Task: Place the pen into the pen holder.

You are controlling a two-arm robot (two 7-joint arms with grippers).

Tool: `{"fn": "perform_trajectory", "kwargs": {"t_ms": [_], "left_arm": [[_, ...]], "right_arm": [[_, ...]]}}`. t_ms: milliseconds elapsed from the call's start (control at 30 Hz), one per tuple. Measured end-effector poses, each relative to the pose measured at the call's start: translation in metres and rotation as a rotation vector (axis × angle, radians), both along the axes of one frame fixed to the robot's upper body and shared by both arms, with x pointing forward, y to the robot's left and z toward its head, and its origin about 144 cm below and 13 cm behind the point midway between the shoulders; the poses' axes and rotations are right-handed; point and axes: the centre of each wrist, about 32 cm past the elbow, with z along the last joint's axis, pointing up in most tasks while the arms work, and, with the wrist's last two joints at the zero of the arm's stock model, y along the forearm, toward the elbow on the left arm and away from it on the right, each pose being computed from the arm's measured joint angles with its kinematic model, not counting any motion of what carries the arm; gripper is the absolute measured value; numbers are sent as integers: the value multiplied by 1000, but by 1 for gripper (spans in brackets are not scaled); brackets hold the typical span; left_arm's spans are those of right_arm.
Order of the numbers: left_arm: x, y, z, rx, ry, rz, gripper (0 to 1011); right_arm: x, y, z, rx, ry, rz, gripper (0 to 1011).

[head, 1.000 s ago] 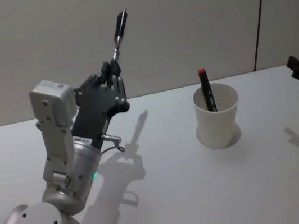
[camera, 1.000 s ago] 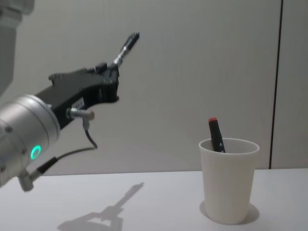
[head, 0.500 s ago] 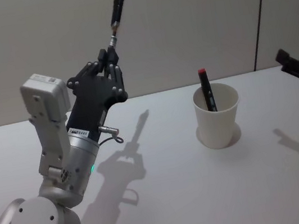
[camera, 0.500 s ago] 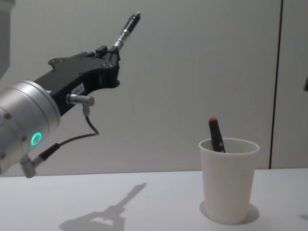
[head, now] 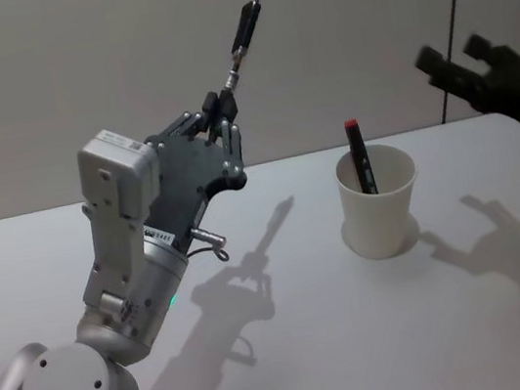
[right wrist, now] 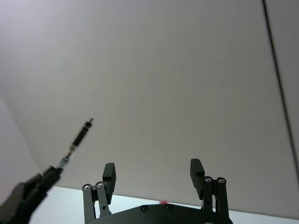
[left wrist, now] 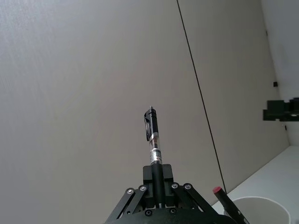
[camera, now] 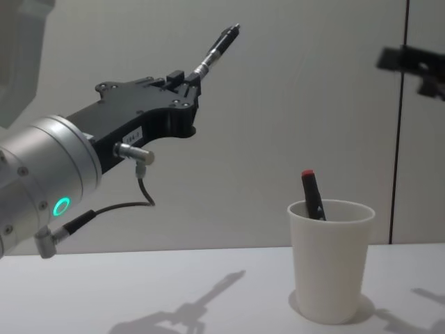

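My left gripper (head: pixel 218 103) is shut on the lower end of a black pen (head: pixel 244 31), which points up and to the right, high above the table. In the left wrist view the pen (left wrist: pixel 153 140) rises straight out of the shut fingers. The pen holder (head: pixel 379 211), a white paper cup, stands on the table to the right of that gripper, apart from it. A black pen with a red cap (head: pixel 360 154) leans inside it. My right gripper (head: pixel 450 51) hangs open and empty in the air, above and right of the cup (camera: pixel 331 271).
The white table (head: pixel 362 337) spreads around the cup, with arm shadows on it. A plain grey wall with one dark vertical seam (head: pixel 451 26) stands close behind the table.
My left gripper has moved right towards the cup with the pen in it, now tilted rightward. My right arm has risen and swung in from the right edge.
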Motion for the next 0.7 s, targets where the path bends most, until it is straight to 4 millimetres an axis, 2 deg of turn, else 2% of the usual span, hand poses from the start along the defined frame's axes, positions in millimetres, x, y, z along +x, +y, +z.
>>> {"fn": "perform_trajectory", "kwargs": {"t_ms": [433, 700], "left_arm": [[-6, -3, 4, 30, -46, -6, 121], [-8, -3, 6, 33, -60, -3, 121]], "right_arm": [[28, 42, 25, 180, 13, 200, 1001], [38, 59, 33, 245, 21, 282, 1001]]}}
